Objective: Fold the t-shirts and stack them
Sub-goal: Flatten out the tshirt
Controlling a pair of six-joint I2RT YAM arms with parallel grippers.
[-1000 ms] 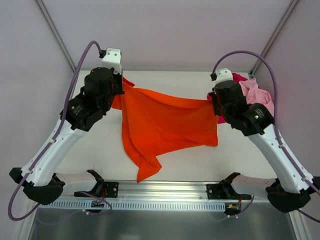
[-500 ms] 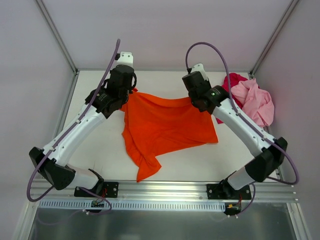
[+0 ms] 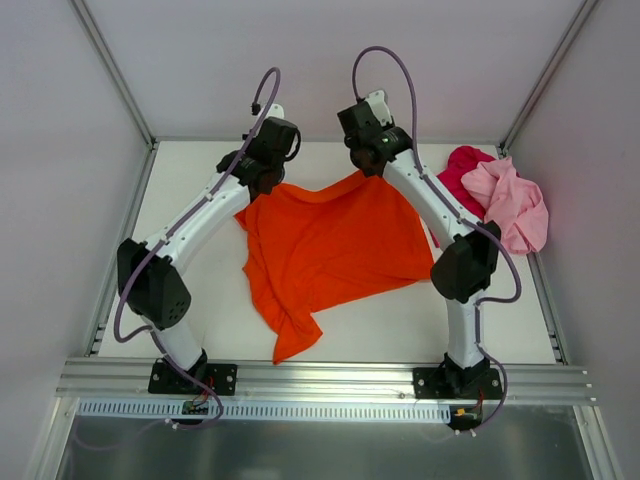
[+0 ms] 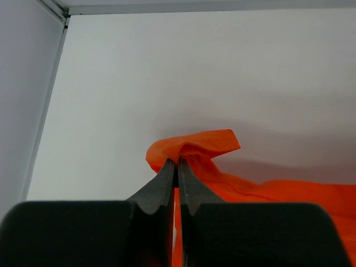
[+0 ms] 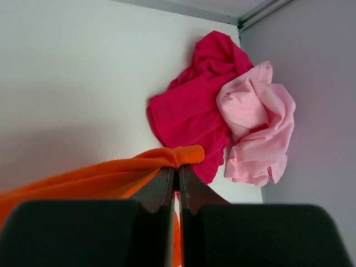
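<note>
At far table (image 3: 380, 320) edge, stretched fully forward, left pincer (image 4: 178, 162), right pincer (image 5: 177, 167), each pinching orange t-shirt (image 3: 330, 250)

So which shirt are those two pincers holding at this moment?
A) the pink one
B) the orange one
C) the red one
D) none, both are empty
B: the left pincer and the right pincer are each shut on a bunched edge of the orange t-shirt, while the red t-shirt and the pink t-shirt lie crumpled in the far right corner.
</note>
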